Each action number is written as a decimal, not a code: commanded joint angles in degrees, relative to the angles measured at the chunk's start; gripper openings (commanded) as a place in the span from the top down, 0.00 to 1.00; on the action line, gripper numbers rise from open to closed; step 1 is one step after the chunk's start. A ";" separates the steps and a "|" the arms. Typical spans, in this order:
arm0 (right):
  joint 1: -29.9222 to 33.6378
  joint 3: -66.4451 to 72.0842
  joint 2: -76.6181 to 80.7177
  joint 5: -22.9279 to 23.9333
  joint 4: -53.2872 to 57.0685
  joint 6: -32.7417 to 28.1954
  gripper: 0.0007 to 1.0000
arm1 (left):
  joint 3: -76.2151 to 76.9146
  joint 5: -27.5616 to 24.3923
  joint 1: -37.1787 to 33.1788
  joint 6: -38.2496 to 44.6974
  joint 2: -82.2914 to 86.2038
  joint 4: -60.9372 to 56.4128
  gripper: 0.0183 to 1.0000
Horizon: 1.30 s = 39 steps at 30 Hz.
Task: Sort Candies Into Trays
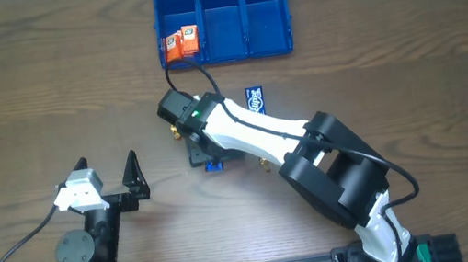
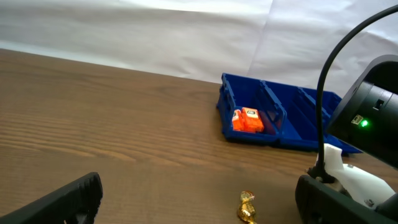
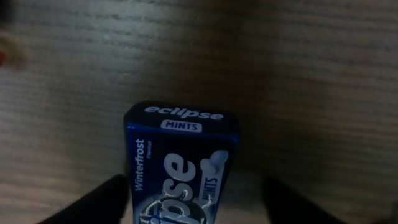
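I'm hovering the right gripper (image 3: 191, 190) low over the mint box (image 3: 183, 155). Its fingers are standing spread, one either side, with a gap on one side, so it isn't clamped yet. The box is lying on the table (image 1: 26, 106), long axis running out between the fingers, so they'd be closing across its narrow width. The left gripper (image 1: 109, 166) is sitting open, well apart. The tray (image 1: 270, 50) is waiting beyond, orange candies (image 1: 181, 43) in its left compartment.

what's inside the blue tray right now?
Two orange candy boxes sit in the left compartment of the blue tray. The middle and right compartments show only bare floor. Anything under the boxes is covered.
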<state>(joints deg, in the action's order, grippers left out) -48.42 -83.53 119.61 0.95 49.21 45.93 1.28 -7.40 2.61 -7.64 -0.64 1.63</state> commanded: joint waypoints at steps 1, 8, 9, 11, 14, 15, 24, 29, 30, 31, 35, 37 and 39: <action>-0.59 -0.94 0.96 1.57 -0.11 0.79 0.48 | -1.01 -1.03 -0.35 0.37 0.37 2.10 0.00; -1.07 -0.94 0.96 1.60 -1.09 0.76 0.77 | -1.01 -1.03 -0.35 0.37 0.37 2.10 0.00; -1.07 -0.96 0.96 1.60 -1.11 0.76 0.77 | -1.01 -1.03 -0.35 0.37 0.37 2.10 0.00; -1.07 -1.77 0.94 2.36 -0.50 0.74 0.79 | -1.01 -1.03 -0.35 0.37 0.37 2.08 0.00; -1.05 -5.27 -0.17 6.25 3.10 0.09 0.80 | -1.01 -1.03 -0.35 0.37 0.37 2.10 0.00; -0.76 -7.45 -1.09 8.33 5.05 -1.05 0.80 | -1.01 -1.03 -0.35 0.37 0.37 2.10 0.00; 8.22 -30.45 -3.76 21.33 12.72 -13.84 0.79 | -1.01 -1.03 -0.35 0.37 0.37 2.10 0.00; 13.14 -31.39 -3.23 24.33 3.23 -18.95 0.79 | -1.01 -1.03 -0.35 0.37 0.37 2.08 0.00; 14.23 -31.39 -2.62 24.35 1.07 -19.52 0.79 | -1.01 -1.03 -0.35 0.37 0.37 2.10 0.00; 15.19 -31.39 -1.57 24.28 -1.25 -20.52 0.79 | -1.01 -1.03 -0.35 0.37 0.37 2.10 0.00; 17.53 -31.39 2.29 24.24 -6.25 -20.94 0.79 | -1.01 -1.03 -0.35 0.37 0.37 2.08 0.00; 18.34 -31.39 4.52 24.28 -8.13 -20.94 0.79 | -1.01 -1.03 -0.35 0.37 0.37 2.10 0.00; 18.80 -31.39 6.08 24.28 -9.09 -20.70 0.78 | -1.01 -1.03 -0.35 0.37 0.37 2.10 0.00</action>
<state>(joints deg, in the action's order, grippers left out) -30.63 -114.59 121.78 23.81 41.28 26.52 1.28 -7.40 2.61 -7.64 -0.64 1.65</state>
